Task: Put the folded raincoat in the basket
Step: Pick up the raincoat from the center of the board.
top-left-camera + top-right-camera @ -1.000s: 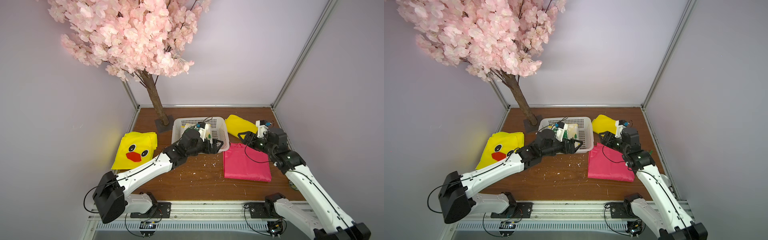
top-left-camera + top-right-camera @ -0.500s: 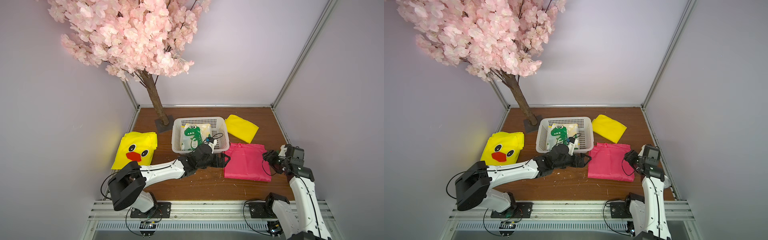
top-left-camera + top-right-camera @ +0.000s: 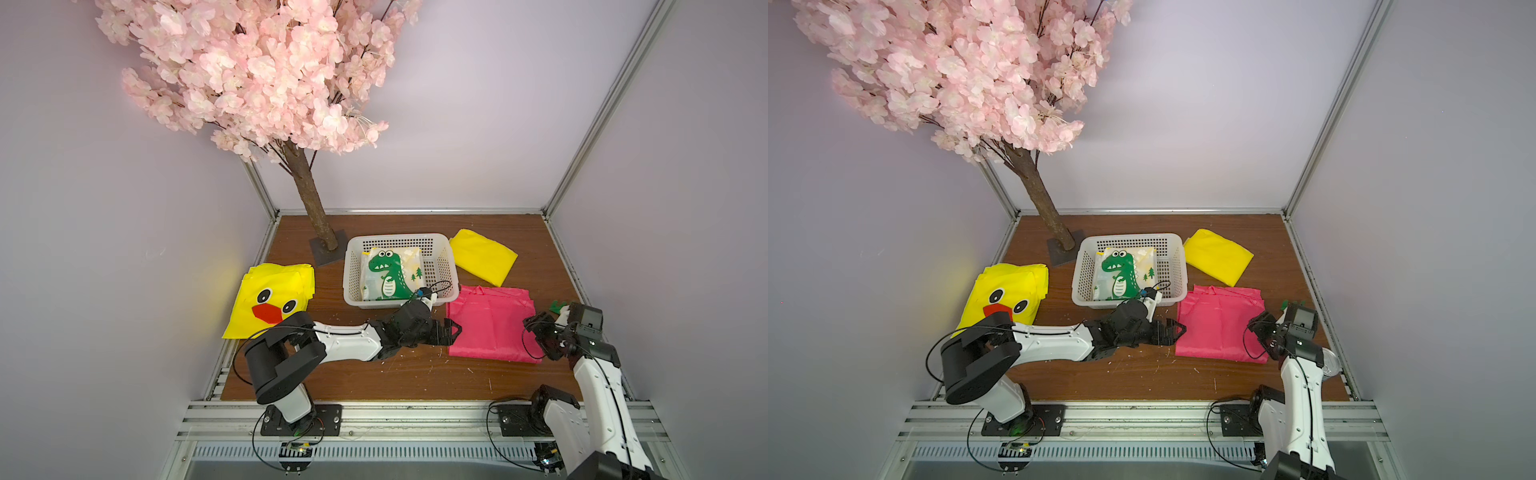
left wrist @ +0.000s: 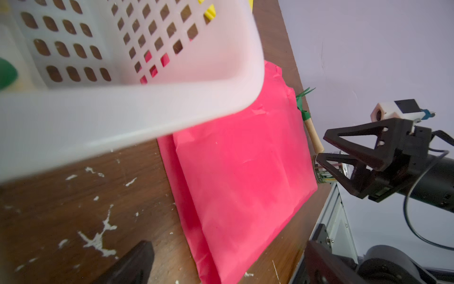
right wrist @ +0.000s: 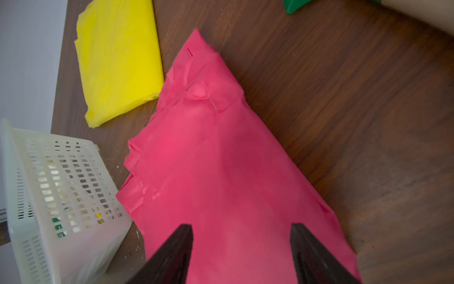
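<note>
In a top view the pink raincoat [image 3: 488, 328] lies beside the basket [image 3: 444, 270], between the open, empty left gripper [image 3: 454, 334] and right gripper [image 3: 532, 334]; left wrist view: right fingers [image 4: 331, 138] spread; right wrist view: they hang over its edge, so reaching seems nearly done, pinching next.

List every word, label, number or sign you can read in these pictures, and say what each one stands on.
No text can be read anywhere in these pictures.
Dinosaur raincoat in the basket: a green dinosaur and small trees, pictures only, no words.
Duck raincoat: a printed face, no words.
Small can at the table's edge: a printed band, too blurred to read.
</note>
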`<state>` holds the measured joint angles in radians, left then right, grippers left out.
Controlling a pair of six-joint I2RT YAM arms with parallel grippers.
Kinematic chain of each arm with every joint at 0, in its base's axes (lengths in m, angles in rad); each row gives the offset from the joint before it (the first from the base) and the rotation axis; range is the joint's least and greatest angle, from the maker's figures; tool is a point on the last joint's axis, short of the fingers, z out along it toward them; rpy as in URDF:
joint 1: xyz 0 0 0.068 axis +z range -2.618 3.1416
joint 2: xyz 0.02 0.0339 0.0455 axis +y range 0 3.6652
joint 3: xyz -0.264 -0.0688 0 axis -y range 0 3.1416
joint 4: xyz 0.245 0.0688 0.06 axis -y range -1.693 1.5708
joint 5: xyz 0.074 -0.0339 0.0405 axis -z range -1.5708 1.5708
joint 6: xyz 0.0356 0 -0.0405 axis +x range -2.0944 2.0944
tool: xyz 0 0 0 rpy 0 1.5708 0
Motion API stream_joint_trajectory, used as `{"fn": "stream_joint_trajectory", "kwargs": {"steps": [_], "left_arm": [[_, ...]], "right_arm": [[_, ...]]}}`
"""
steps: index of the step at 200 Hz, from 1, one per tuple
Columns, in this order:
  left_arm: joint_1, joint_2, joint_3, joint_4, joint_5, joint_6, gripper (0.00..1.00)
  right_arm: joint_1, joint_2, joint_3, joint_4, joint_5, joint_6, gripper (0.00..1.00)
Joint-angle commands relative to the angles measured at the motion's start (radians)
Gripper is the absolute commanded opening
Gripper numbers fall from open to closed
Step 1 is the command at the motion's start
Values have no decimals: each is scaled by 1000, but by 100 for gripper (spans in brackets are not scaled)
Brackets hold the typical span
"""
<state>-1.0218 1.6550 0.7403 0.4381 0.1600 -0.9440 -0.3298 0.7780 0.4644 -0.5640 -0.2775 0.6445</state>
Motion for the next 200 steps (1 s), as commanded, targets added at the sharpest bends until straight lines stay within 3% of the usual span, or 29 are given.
{"fn": "stream_joint_trajectory", "kwargs": {"steps": [1, 65, 114, 168, 200], "left_arm": [[-17, 33, -2, 36, 1, -11, 99], [-35, 108, 38, 65, 18, -23, 99], [-42, 147, 82, 65, 22, -22, 100], [-53, 176, 104, 64, 21, -29, 98], [-60, 184, 103, 64, 18, -39, 84]], "right_arm": [[-8, 5, -3, 56, -17, 39, 70], [-51, 41, 7, 53, 124, 52, 72], [-82, 122, -42, 160, -12, 42, 75], [-81, 109, -93, 220, -172, 15, 61], [-82, 65, -137, 224, -195, 22, 43]]}}
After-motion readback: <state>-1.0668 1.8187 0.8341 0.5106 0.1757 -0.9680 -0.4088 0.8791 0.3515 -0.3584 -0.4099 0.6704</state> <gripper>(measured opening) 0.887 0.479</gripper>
